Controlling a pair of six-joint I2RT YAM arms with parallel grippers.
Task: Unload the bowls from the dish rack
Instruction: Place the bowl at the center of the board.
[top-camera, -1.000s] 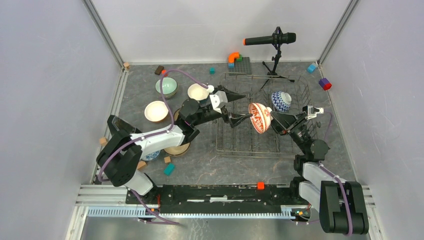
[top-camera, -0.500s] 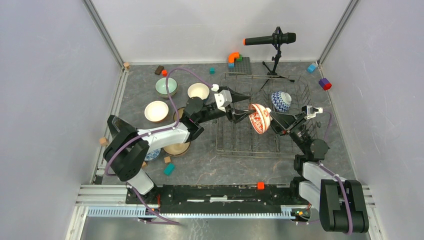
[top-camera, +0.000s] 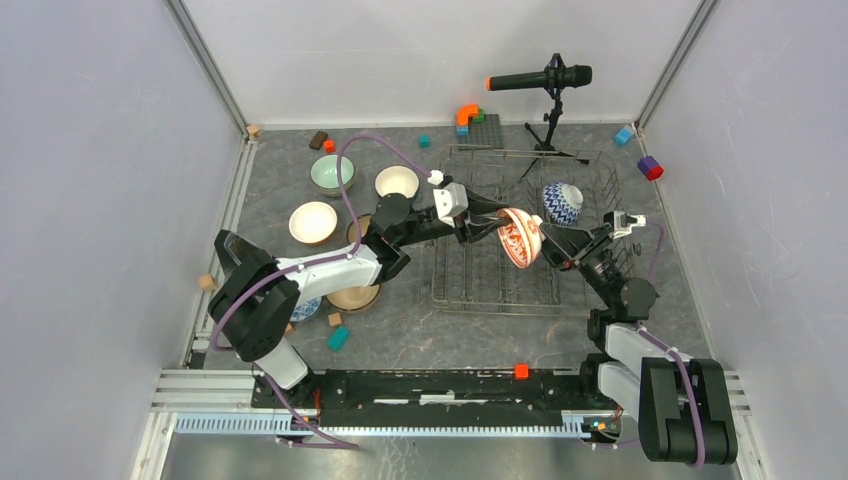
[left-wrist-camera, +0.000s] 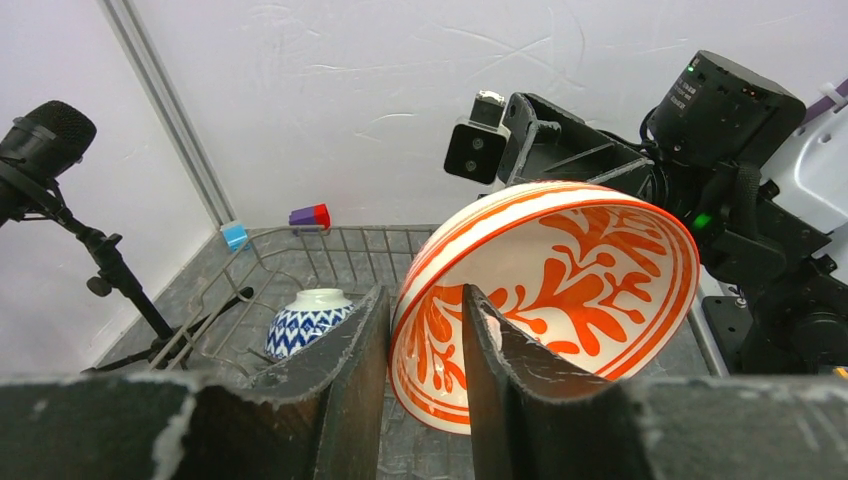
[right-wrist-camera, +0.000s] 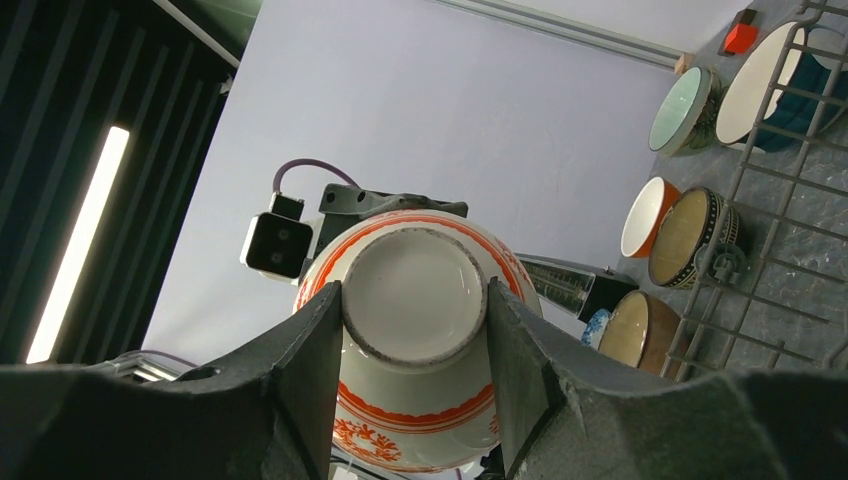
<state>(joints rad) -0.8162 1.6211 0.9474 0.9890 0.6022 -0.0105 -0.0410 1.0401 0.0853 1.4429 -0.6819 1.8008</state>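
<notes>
A red-white patterned bowl (top-camera: 520, 236) hangs on its side above the dish rack (top-camera: 490, 285). My right gripper (right-wrist-camera: 412, 285) is shut on its foot ring, one finger on each side of the base (right-wrist-camera: 415, 300). From the left, my left gripper (left-wrist-camera: 425, 292) straddles the bowl's rim (left-wrist-camera: 405, 300), one finger outside and one inside. Its jaws are narrowed, but a gap still shows on the inner side. A blue-white zigzag bowl (top-camera: 562, 203) sits upside down at the back right of the rack (left-wrist-camera: 330, 245), behind my left fingers (left-wrist-camera: 305, 322).
Several bowls stand on the table left of the rack: pale green (top-camera: 332, 172), cream (top-camera: 396, 182), a wider cream one (top-camera: 313, 222), brown (top-camera: 353, 297). A microphone on a stand (top-camera: 545, 80) rises behind the rack. A studded plate (top-camera: 485, 128) and small toy blocks (top-camera: 338, 338) lie around.
My left gripper has moved right to the red-white bowl and its jaws have narrowed around the rim. The right arm and the bowl have held still.
</notes>
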